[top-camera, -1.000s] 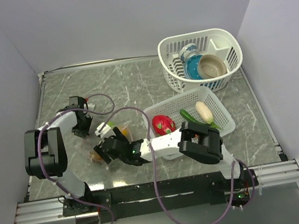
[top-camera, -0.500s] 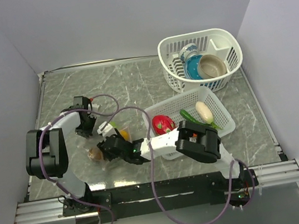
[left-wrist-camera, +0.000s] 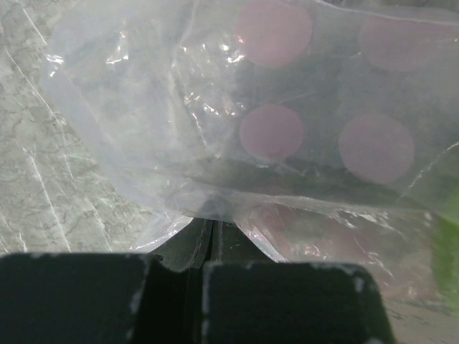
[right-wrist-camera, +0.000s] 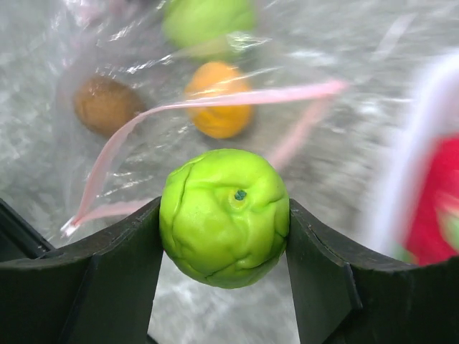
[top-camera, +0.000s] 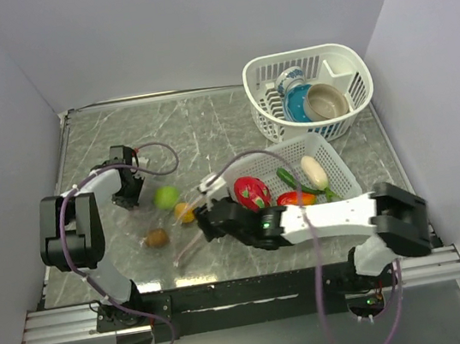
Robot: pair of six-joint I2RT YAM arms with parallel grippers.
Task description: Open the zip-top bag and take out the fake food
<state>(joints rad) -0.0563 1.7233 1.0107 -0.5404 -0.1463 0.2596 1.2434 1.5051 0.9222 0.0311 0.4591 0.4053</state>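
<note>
The rectangular basket (top-camera: 343,174), right of the right end effector (right-wrist-camera: 224,240), holds several pieces (top-camera: 252,190). The opened zip-top bag (top-camera: 167,226) lies on the desk (top-camera: 205,124) just beyond it, pinched by the closed left end effector (left-wrist-camera: 209,233). The right one clamps 1 green ball (right-wrist-camera: 224,217); 3 seem left inside: second green ball (right-wrist-camera: 208,25), orange (right-wrist-camera: 219,100), kiwi (right-wrist-camera: 104,105).

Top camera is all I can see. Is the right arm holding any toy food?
Observer: Yes. The right wrist view shows a green ball squeezed between the right fingers.
Operator: What's the left arm doing?
Observer: The left wrist view shows the left fingers pinched shut on a fold of the clear bag.
</note>
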